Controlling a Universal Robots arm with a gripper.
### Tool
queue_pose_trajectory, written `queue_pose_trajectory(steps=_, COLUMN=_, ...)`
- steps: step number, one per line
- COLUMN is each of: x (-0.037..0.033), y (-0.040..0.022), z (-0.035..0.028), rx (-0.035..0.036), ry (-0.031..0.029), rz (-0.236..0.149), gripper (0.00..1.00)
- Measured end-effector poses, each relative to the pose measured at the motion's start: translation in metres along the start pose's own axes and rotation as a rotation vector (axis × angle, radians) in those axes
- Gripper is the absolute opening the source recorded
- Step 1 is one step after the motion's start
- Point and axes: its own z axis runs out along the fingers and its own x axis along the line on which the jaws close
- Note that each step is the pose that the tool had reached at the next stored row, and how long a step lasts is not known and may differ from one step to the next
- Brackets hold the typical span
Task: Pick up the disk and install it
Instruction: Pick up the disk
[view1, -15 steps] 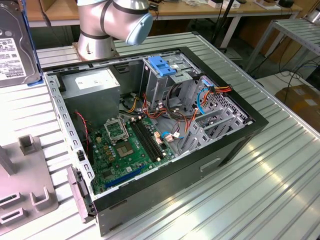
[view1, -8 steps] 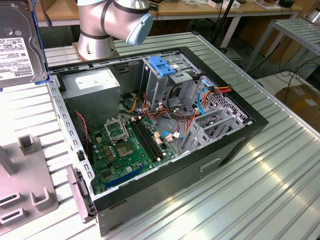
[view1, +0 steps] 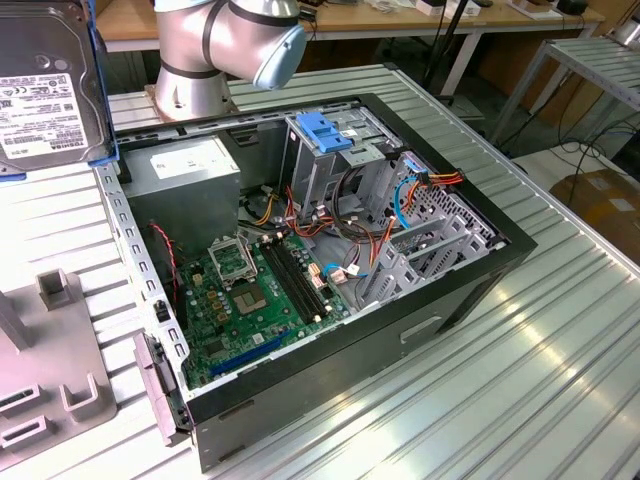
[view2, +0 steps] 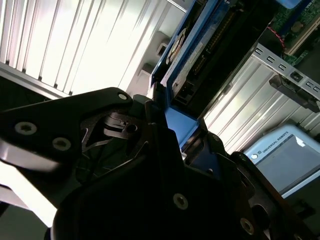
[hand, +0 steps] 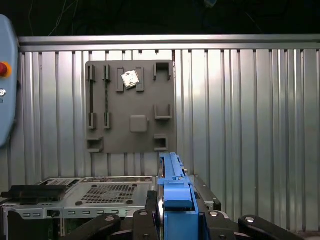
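The disk (view1: 45, 85), a silver-grey drive with a white label and a blue rail along its edge, hangs in the air at the exterior view's upper left, beside the open computer case (view1: 480, 270). In both wrist views my gripper (hand: 177, 220) is shut on it: black fingers (hand: 147, 217) press on either side of the blue rail (hand: 175, 192). The second wrist view shows the disk (view2: 200, 47) edge-on, sticking out past my gripper (view2: 182, 137). The arm's grey joint (view1: 225, 40) sits behind the case.
Inside the case stand a metal drive cage with a wide blue latch (view1: 325, 130), a grey box with a white label (view1: 190, 175), the green motherboard (view1: 260, 290) and loose cables. A grey fixture plate (hand: 130, 107) lies on the ribbed metal table. A pendant (view2: 285, 160) is nearby.
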Motion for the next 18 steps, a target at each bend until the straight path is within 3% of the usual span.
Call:
queue_pose_trajectory(steps=8, x=-0.0004, y=-0.0181, z=0.0003, rx=-0.0001, ry=0.0001, rz=0.0, gripper=0.37)
queue_pose_trajectory(steps=11, x=-0.0007, y=-0.03, z=0.0006, rx=-0.0001, ry=0.0001, rz=0.0, gripper=0.37)
queue_pose_trajectory(steps=18, x=-0.0012, y=-0.0476, z=0.0011, rx=-0.0001, ry=0.0001, rz=0.0, gripper=0.37)
